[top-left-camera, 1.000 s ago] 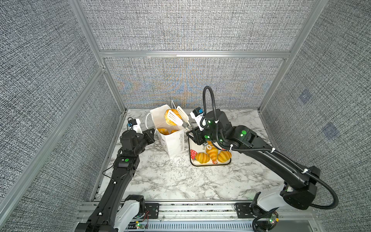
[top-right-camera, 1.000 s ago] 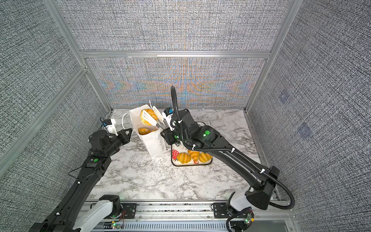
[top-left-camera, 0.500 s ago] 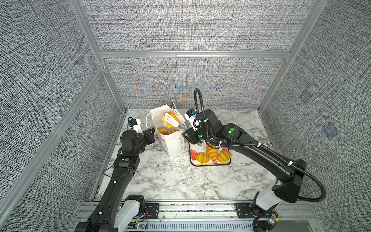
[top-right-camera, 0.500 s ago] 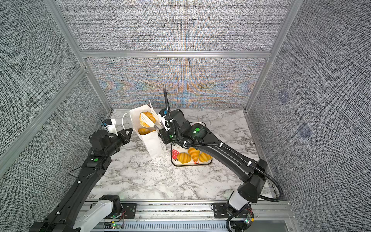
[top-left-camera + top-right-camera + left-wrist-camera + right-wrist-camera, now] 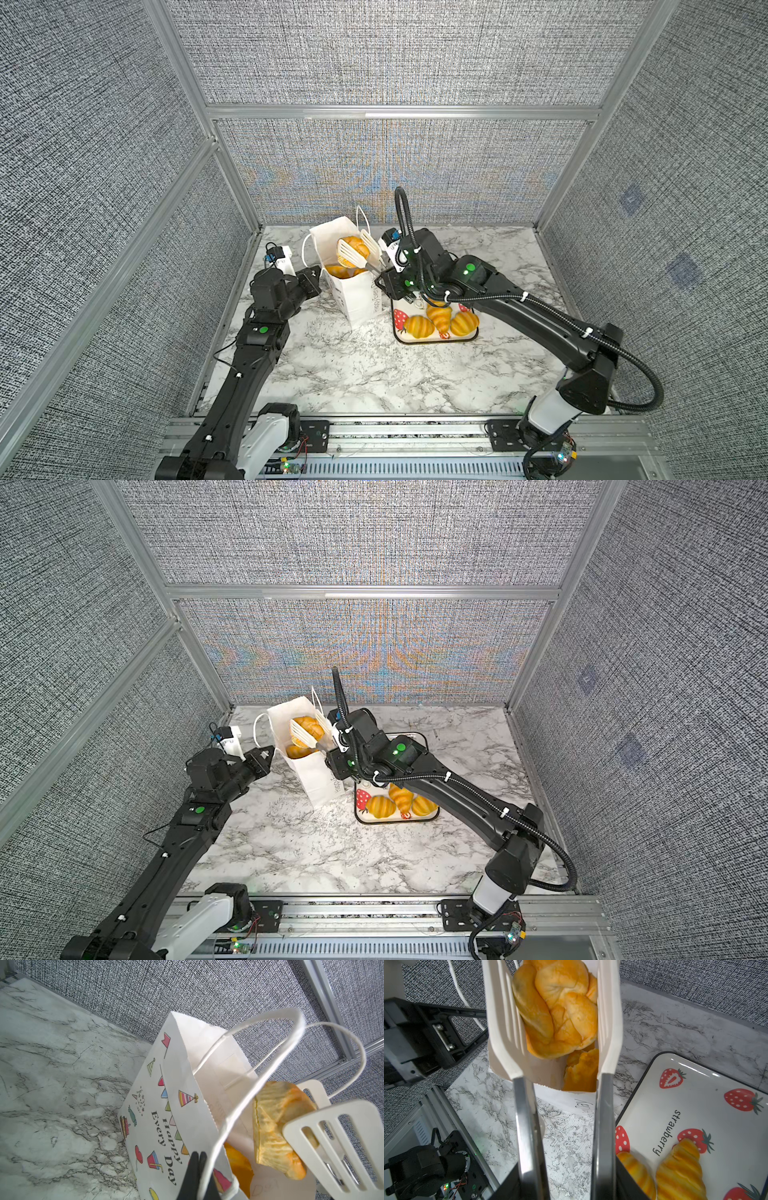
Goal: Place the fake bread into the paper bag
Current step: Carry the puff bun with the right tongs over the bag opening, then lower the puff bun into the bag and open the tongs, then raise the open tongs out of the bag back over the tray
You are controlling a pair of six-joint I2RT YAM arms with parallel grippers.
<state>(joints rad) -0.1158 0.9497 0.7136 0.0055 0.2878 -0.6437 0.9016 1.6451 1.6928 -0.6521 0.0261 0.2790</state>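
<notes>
The white paper bag (image 5: 357, 297) (image 5: 320, 779) stands upright at the back of the marble table, with "Happy Every Day" on its side (image 5: 166, 1105). My left gripper (image 5: 315, 274) (image 5: 198, 1159) is shut on the bag's cord handle. My right gripper (image 5: 395, 282) (image 5: 566, 1188) is shut on white tongs (image 5: 357, 253). Their blades (image 5: 502, 1022) hold a braided piece of fake bread (image 5: 353, 245) (image 5: 560, 1012) over the bag's mouth. More fake bread (image 5: 340, 272) (image 5: 581, 1072) lies inside the bag.
A cream strawberry tray (image 5: 436, 338) (image 5: 695, 1105) lies right of the bag, under my right arm. It holds a bun (image 5: 419, 326), a croissant (image 5: 440, 318) and another bun (image 5: 465, 323). Grey fabric walls enclose the table on three sides; a metal rail (image 5: 415, 432) runs along the front.
My right arm moved a little left, and the tongs stayed over the bag's mouth with the braided bread. The tong blades now stand slightly wider apart. The left arm has not moved.
</notes>
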